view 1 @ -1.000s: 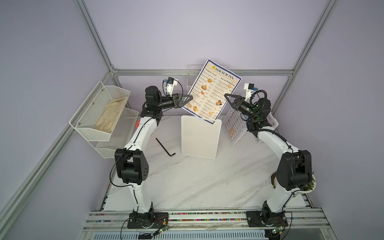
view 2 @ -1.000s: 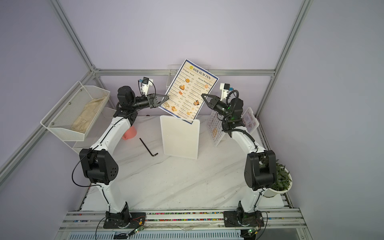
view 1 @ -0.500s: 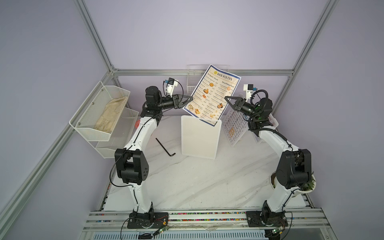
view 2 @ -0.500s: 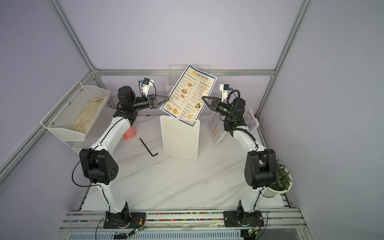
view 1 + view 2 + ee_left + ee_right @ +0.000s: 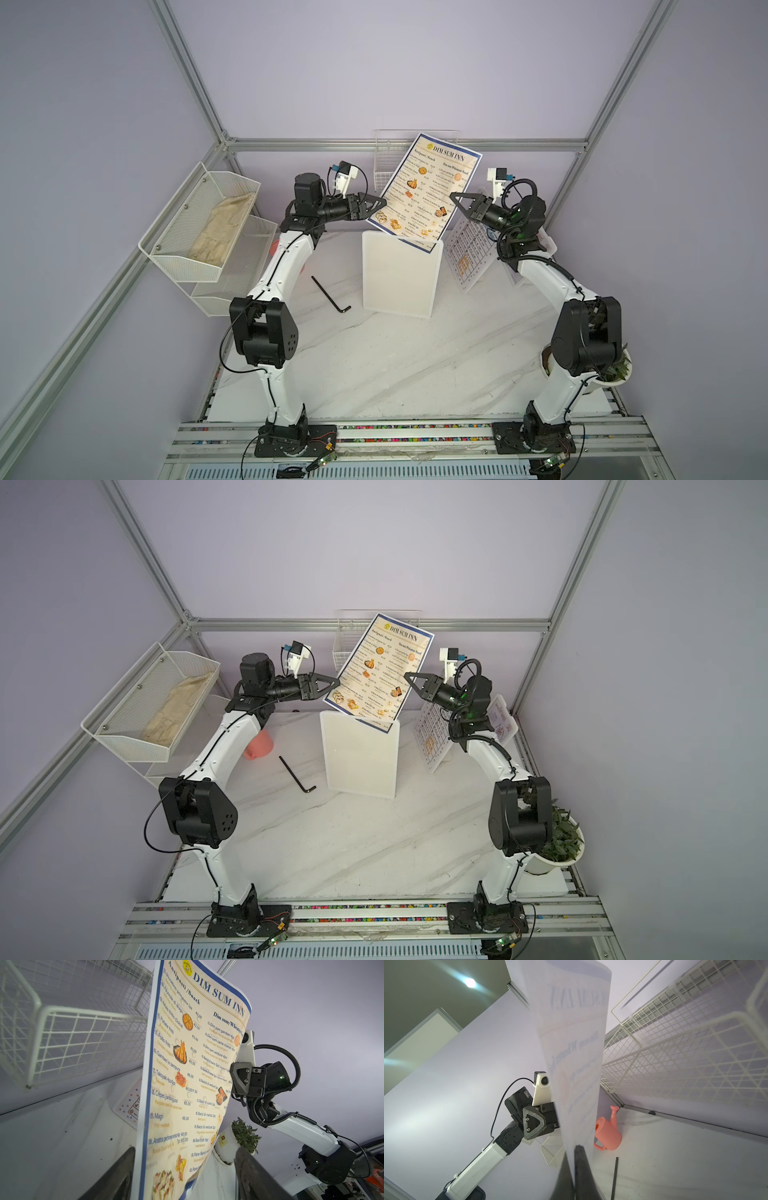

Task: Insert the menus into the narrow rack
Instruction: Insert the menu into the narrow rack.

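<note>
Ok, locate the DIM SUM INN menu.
In both top views the DIM SUM INN menu hangs tilted at back centre, pinched by the right hand, before the wire rack.

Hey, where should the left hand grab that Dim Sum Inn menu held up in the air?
On the DIM SUM INN menu, pinch the lower part of its long blue-bordered edge, coming from the robot's left. The sheet stands roughly upright, that edge between the jaws of the open left hand; the right hand pinches the opposite edge.

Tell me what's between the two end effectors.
Only the DIM SUM INN menu, seen in both top views: the right end effector pinches one edge, the left end effector stands open around the other.
</note>
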`<state>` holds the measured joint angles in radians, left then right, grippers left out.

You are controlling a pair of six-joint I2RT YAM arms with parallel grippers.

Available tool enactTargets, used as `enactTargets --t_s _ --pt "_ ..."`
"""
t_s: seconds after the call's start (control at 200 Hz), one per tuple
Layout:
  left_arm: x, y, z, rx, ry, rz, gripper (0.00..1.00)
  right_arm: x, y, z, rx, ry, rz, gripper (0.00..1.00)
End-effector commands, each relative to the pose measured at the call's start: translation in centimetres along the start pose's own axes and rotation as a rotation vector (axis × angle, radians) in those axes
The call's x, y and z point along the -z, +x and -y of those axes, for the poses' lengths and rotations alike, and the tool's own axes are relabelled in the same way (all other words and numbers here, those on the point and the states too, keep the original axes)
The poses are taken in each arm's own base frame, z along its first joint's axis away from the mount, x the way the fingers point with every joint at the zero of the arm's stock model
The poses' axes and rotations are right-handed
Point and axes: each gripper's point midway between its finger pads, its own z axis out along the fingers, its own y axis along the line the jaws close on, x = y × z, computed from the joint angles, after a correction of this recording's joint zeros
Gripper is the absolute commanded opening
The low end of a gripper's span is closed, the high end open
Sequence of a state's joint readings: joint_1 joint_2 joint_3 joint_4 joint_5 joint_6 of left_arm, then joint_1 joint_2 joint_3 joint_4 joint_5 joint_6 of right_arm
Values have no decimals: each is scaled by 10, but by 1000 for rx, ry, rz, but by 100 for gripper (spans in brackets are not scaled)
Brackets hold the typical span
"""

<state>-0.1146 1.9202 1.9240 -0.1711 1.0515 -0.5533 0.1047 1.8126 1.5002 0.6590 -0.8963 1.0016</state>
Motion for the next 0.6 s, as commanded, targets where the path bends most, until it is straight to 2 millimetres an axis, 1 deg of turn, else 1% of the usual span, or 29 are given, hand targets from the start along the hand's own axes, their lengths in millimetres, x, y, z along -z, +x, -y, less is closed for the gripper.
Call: enactTargets --t_s 0.0,0.08,0.265,0.325,0.465,0.595 --pt "-1 -13 12 -57 6 8 75 -1 -8 -11 40 -40 2 0" --pt "-3 -13 9 -47 4 1 75 -1 -7 -10 36 -40 -1 0" --pt "-9 -9 -7 9 -20 -34 75 -2 -7 -11 37 -45 -3 0" --pt "-11 -9 -8 15 -13 -39 75 -2 -7 -11 37 -44 -4 0" --pt "-15 -8 -4 15 13 -53 74 -2 -7 -10 32 -44 -5 0" --pt "-18 -6 7 -2 52 -68 65 -3 -7 -10 31 -45 -9 0"
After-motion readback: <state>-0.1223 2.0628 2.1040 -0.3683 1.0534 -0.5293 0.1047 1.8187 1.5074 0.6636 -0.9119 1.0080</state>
